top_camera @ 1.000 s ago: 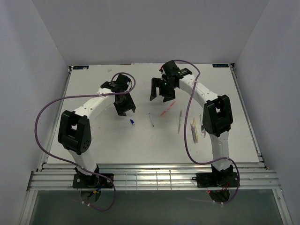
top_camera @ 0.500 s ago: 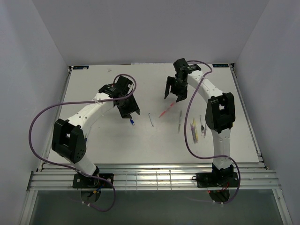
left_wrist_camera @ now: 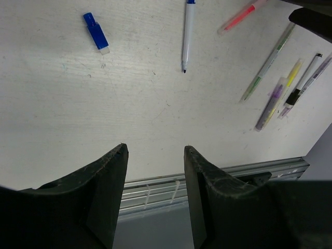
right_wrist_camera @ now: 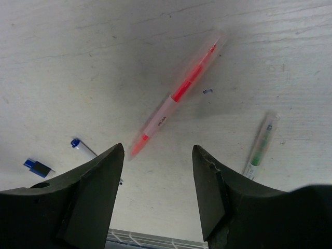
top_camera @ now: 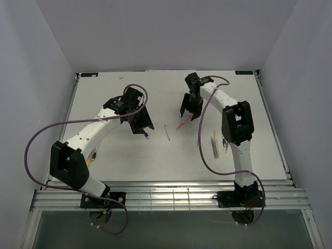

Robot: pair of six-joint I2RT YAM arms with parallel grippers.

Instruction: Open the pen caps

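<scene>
A loose blue pen cap [top_camera: 147, 136] lies on the white table, also in the left wrist view [left_wrist_camera: 96, 33]. A white pen with a blue end [left_wrist_camera: 186, 33] lies to its right. A red pen [right_wrist_camera: 177, 93] lies slanted, with its cap on. My left gripper [left_wrist_camera: 155, 149] is open and empty, hovering just up-left of the blue cap [top_camera: 139, 121]. My right gripper [right_wrist_camera: 157, 147] is open and empty, above the table just beyond the red pen [top_camera: 181, 125], its jaws wide on either side of the pen's far end.
A green pen [left_wrist_camera: 267, 63], yellow and purple pens [left_wrist_camera: 277, 96] and a grey-black pen [left_wrist_camera: 303, 85] lie in a row at the right [top_camera: 215, 141]. The green pen also shows in the right wrist view [right_wrist_camera: 261, 145]. Purple cables loop beside both arms. White walls enclose the table.
My right gripper has swung right, then come down and nearer to the red pen. My left arm's elbow has shifted left and its gripper has edged toward the blue cap.
</scene>
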